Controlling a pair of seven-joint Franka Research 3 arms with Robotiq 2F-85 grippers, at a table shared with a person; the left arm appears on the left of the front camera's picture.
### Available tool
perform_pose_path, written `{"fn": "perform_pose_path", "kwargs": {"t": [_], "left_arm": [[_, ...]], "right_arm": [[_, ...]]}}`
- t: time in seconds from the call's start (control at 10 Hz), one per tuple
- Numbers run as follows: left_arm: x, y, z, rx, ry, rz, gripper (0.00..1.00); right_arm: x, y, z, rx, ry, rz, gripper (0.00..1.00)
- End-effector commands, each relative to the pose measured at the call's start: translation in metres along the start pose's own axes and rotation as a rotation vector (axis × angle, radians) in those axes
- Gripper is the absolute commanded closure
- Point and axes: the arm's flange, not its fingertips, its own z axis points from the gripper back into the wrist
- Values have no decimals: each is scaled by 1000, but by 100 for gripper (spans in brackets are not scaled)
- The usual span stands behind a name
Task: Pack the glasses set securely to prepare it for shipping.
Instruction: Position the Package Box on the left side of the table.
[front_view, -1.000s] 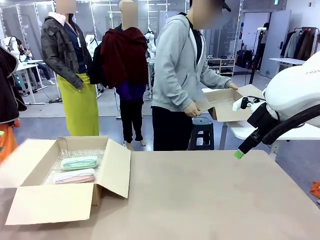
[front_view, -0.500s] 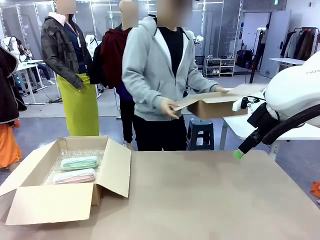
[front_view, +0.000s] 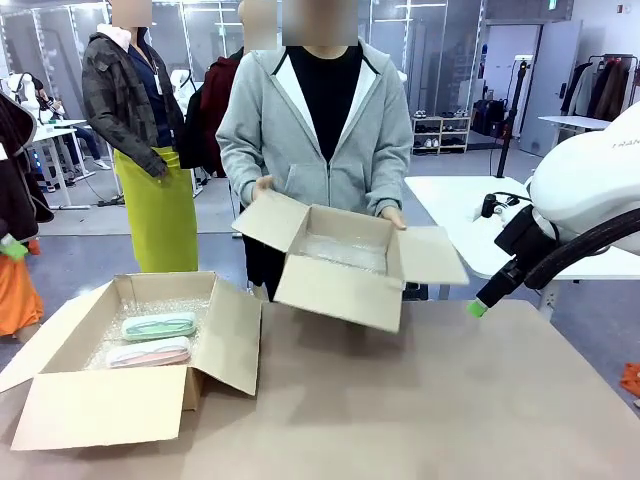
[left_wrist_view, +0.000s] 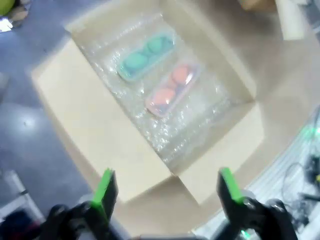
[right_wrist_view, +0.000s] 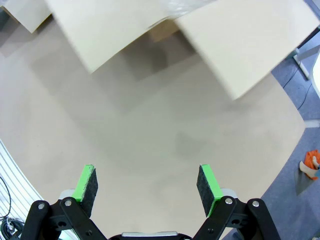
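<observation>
The left wrist view was blurred, softening both cases (left_wrist_view: 155, 70). The second box (right_wrist_view: 210, 40) was cut off by the top edge.

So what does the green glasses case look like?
The green case is a small, long, round-cornered case of see-through mint plastic, and it looks shut. It lies flat on bubble wrap inside the open box on the table's left. The pink case lies just beside it, nearer the robot. In the left wrist view two darker green blobs show through its lid. No gripper or hand touches it.
</observation>
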Motion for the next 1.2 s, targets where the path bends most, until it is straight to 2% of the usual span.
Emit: {"fn": "perform_pose_path", "kwargs": {"t": [0.0, 0.2, 0.3, 0.5, 0.7, 1.0, 1.1], "left_arm": [[-21, -48, -12, 127, 13, -143, 0], [-5, -87, -14, 163, -4, -231, 0], [4, -106, -15, 116, 2, -269, 0], [20, -131, -23, 103, -30, -319, 0], [29, -139, -36, 76, -8, -333, 0], [31, -138, -38, 18, -36, -337, 0], [32, -146, -40, 48, 4, -352, 0]], "right_arm": [[3, 2, 0, -11, 9, -19, 0], [3, 2, 0, -11, 9, -19, 0], [3, 2, 0, -11, 9, -19, 0], [3, 2, 0, -11, 9, -19, 0], [3, 2, 0, -11, 9, -19, 0], [3, 2, 0, -11, 9, -19, 0], [3, 2, 0, -11, 9, -19, 0]]}}
